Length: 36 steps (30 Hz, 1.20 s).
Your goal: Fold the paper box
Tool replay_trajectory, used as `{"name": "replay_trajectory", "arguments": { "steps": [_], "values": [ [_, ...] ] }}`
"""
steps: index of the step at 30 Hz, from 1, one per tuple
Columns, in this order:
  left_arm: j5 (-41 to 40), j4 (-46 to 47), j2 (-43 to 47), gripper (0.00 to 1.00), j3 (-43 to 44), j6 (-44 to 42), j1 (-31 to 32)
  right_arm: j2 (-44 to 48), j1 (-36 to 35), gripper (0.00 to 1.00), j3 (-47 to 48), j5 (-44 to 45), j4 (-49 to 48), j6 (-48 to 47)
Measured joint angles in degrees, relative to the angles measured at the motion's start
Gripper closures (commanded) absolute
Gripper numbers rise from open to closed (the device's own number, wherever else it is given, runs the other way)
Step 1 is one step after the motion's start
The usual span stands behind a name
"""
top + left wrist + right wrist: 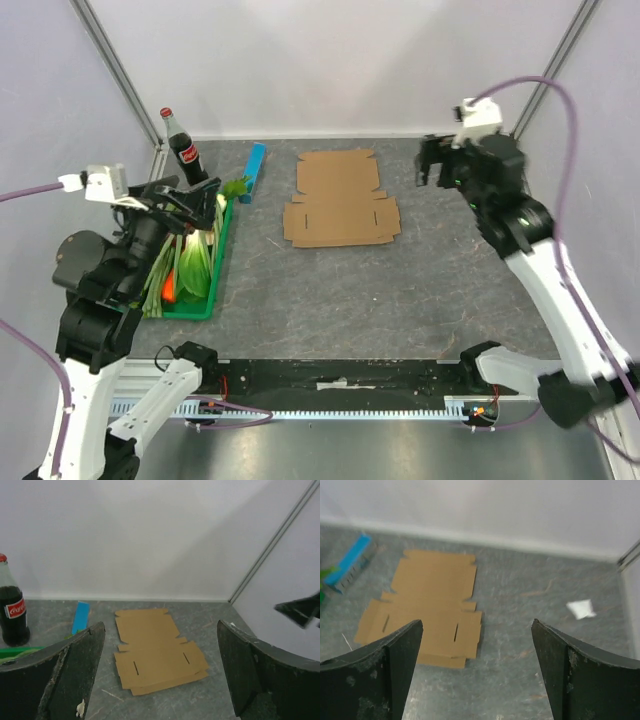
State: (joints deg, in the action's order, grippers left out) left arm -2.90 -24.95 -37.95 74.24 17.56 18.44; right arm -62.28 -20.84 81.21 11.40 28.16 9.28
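Left gripper (161, 626) spread wide, nothing in it; right gripper (476, 623) just as wide and empty (both hang in the air). Between them the paper box (340, 200) lies flat near the table's (400, 300) far edge, blue bar (253, 172) to its left

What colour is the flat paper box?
The box is plain brown; top view shows it best.

Light was bright and even; the flat brown cardboard paper box (340, 200) cast hardly any shadow; the right wrist view looked soft.
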Motion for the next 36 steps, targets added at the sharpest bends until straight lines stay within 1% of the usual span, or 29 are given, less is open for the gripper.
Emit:
{"name": "replay_trajectory", "arguments": {
  "steps": [4,7,8,11,14,17,19,23,26,30,33,34,35,36],
  "values": [
    [2.58,-0.33,-1.60,0.01,-2.86,0.09,0.00,-12.96,0.13,0.02,-2.75,-3.21,-2.36,2.27],
    [4.98,-1.33,-2.56,0.01,-5.18,0.15,0.00,-21.84,2.91,0.02,-5.20,-11.23,-6.14,5.68],
    [5.77,-1.88,-2.73,0.01,-5.86,0.17,0.00,-24.30,5.27,0.02,-6.69,-15.41,-8.09,7.69],
    [8.35,-3.08,-2.73,0.01,-7.85,0.33,0.00,-29.49,12.52,0.02,-9.20,-24.30,-13.33,13.03],
    [10.62,-3.78,-1.99,0.01,-10.19,0.33,0.00,-33.77,19.43,0.07,-12.33,-33.14,-21.31,19.12],
    [12.87,-4.07,-0.81,0.02,-12.87,0.61,0.00,-37.42,24.13,0.10,-16.31,-41.29,-30.18,25.07],
    [14.64,-3.41,0.07,0.02,-15.32,1.33,0.00,-40.83,25.86,0.10,-17.00,-44.89,-33.57,27.36],
    [19.12,-2.05,0.83,0.04,-21.94,4.00,0.00,-45.44,25.70,0.10,-17.05,-46.82,-33.92,27.50],
    [22.53,-1.09,1.25,0.04,-26.95,6.62,0.00,-45.90,24.59,0.11,-18.49,-47.65,-34.21,27.15],
    [26.10,1.40,2.51,0.06,-32.79,10.69,0.00,-45.66,22.01,0.16,-23.98,-47.84,-38.64,27.82],
    [27.71,4.63,3.34,0.08,-36.06,14.16,0.00,-45.66,19.91,0.26,-28.44,-49.05,-42.99,29.55],
    [28.13,5.40,3.48,0.08,-36.85,15.28,0.02,-45.64,19.37,0.41,-29.24,-49.57,-44.76,30.05],
    [28.39,6.45,3.58,0.07,-37.70,16.55,0.13,-45.68,18.99,0.53,-29.88,-49.62,-46.21,30.42],
    [28.37,8.70,3.78,0.07,-39.23,18.51,0.59,-45.70,18.73,0.67,-30.64,-49.79,-47.58,30.84]
  ]
}}
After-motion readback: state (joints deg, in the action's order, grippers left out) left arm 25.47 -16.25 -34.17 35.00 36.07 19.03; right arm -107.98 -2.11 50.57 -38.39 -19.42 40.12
